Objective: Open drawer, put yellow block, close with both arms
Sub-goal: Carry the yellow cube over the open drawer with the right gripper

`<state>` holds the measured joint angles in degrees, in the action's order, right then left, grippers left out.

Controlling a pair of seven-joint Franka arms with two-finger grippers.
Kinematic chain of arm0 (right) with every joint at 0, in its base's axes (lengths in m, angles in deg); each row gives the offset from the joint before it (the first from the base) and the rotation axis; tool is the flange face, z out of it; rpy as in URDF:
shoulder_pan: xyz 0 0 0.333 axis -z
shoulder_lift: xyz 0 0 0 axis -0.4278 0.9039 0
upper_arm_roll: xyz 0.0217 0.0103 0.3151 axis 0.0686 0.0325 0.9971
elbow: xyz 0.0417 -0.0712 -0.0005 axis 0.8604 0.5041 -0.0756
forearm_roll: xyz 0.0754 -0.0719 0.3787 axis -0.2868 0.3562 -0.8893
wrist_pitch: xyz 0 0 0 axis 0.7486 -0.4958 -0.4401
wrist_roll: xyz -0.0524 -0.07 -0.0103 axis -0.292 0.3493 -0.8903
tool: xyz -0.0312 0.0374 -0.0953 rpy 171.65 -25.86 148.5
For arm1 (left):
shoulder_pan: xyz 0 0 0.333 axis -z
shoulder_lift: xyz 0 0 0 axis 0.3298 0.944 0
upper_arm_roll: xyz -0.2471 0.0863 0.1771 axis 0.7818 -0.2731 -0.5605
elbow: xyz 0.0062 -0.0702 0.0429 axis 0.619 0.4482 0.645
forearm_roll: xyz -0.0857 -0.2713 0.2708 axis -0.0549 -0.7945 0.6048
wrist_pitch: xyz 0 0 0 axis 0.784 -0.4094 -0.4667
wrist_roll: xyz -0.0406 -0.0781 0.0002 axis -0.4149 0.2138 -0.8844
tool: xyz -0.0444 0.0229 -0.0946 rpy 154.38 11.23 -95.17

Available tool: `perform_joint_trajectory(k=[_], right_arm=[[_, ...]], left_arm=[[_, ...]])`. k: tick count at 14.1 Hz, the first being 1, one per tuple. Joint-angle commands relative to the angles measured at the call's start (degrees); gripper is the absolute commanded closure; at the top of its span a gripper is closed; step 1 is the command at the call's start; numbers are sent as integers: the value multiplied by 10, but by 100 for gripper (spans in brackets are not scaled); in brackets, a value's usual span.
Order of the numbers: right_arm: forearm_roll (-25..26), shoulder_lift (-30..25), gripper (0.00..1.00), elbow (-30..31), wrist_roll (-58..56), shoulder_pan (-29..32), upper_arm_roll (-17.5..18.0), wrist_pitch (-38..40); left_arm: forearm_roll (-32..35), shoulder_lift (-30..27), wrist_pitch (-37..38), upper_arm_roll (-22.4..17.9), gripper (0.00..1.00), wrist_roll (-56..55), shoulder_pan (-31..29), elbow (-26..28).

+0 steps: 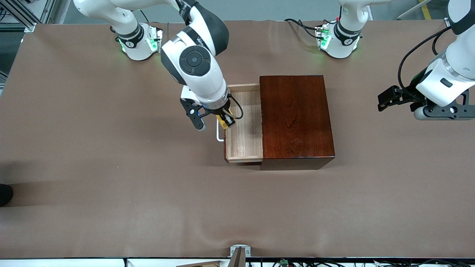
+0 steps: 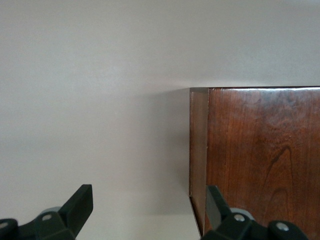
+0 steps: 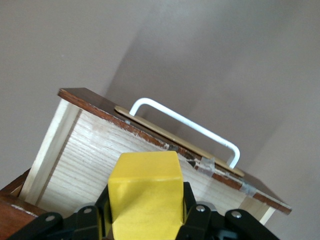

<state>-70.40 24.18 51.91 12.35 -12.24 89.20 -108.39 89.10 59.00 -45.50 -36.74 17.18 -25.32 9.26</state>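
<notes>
Brown cloth covers the table [image 1: 111, 167], and on it sits the dark box [image 1: 295, 116] with its drawer [image 1: 243, 141] pulled out toward my right arm's end, the light-wood tray bare inside. A white handle [image 1: 219, 134] sticks out from the drawer's front.

My right gripper [image 1: 211, 119] hangs over the drawer's front edge, just above the handle, pinching the yellow block [image 1: 223, 121] between its fingers. From my right wrist view the block [image 3: 145, 192] fills the gap between the two fingers [image 3: 90, 217], and under it lie the drawer's wood floor [image 3: 95, 160] and the handle [image 3: 187, 131] on the front panel.

My left arm waits over the cloth at its own end of the table, well apart from the box. Its gripper [image 1: 395, 98] is spread, with nothing between the fingers. My left wrist view shows both fingers [image 2: 80, 202] apart, the bare cloth between them, and a corner of the box [image 2: 260, 155] beside one fingertip.
</notes>
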Motion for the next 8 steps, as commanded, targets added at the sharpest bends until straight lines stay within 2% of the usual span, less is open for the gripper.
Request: perform_joint_trajectory(k=[1,4,8], right_arm=[[-3,25,100,-22,68,-24,-6,-2],[-4,33,100,-23,132,-28,-6,-3],[-11,46,100,-23,213,-31,-5,-47]], left_arm=[[9,-4,-6,2,0,6,-1,3],[9,-4,-5,3,0,6,-1,3],[9,-4,-5,3,0,6,-1,2]])
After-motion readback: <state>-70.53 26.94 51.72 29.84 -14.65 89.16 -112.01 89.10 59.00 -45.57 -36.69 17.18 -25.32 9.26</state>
